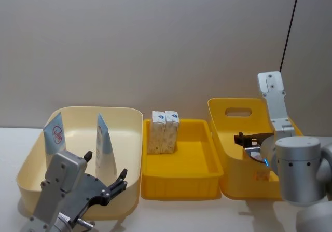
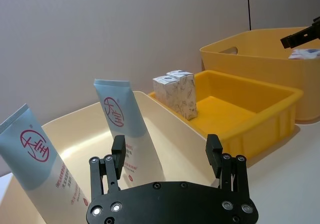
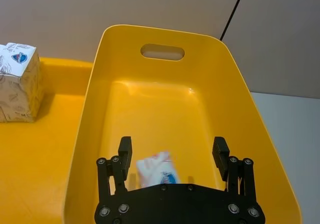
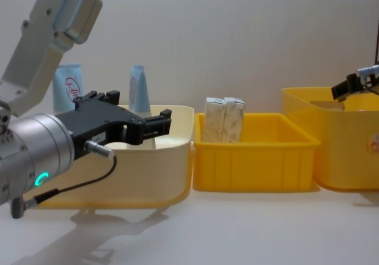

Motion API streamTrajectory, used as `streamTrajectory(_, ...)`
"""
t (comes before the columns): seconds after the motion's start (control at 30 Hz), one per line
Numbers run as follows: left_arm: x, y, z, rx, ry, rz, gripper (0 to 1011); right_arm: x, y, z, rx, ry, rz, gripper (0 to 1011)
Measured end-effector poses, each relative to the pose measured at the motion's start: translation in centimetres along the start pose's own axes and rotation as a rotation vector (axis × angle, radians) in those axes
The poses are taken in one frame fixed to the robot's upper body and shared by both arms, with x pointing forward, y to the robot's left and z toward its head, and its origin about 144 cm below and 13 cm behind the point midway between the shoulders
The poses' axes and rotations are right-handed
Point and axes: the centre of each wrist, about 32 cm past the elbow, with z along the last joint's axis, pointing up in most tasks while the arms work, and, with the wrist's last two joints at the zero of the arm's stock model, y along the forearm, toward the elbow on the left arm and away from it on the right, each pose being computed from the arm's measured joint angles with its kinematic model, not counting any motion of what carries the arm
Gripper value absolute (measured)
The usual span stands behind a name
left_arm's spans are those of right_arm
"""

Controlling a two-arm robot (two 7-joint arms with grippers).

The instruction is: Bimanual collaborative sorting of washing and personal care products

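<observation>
Risk: an off-centre close by the left gripper (image 2: 166, 146), jaws wide over the front edge of the cream bin (image 2: 75, 126), could topple the leaning tube (image 2: 120, 116) just beyond them. Cartons (image 1: 165, 132) stand in the back left corner of the middle tray (image 1: 197, 159). The right gripper (image 3: 172, 149), jaws wide, has just let go of a packet (image 3: 159, 169), still falling into the right bin (image 3: 160, 108).

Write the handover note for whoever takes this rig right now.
Left gripper: open, hovering at the near side of the cream bin, holding nothing.
Right gripper: open, over the deep yellow bin, just above a small packet it has released, still in the air.
Done: two tubes stand in the cream bin; two cartons stand in the middle tray.
Left: likely the packet, if it belongs elsewhere.
</observation>
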Motion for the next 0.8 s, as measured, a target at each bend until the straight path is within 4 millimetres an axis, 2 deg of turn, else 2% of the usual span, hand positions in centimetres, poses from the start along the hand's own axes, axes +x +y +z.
streamTrajectory(0.3, 0.6, -1.1, 0.2, -0.004, -0.003, -0.011, 1000, -0.2, -1.4, -0.3, 0.058, -0.009, 0.009, 1001)
streamTrajectory(0.63, 1.7, -3.4, 0.1, 0.001, 0.003, -0.018, 1000, -0.6, -4.8, -0.7, 0.177, -0.028, 0.033, 1001)
streamTrajectory(0.8, 2.1, -4.1, 0.0, 0.008, 0.008, -0.014, 1000, -0.7, -5.8, -0.8, 0.21, -0.034, 0.039, 1001)
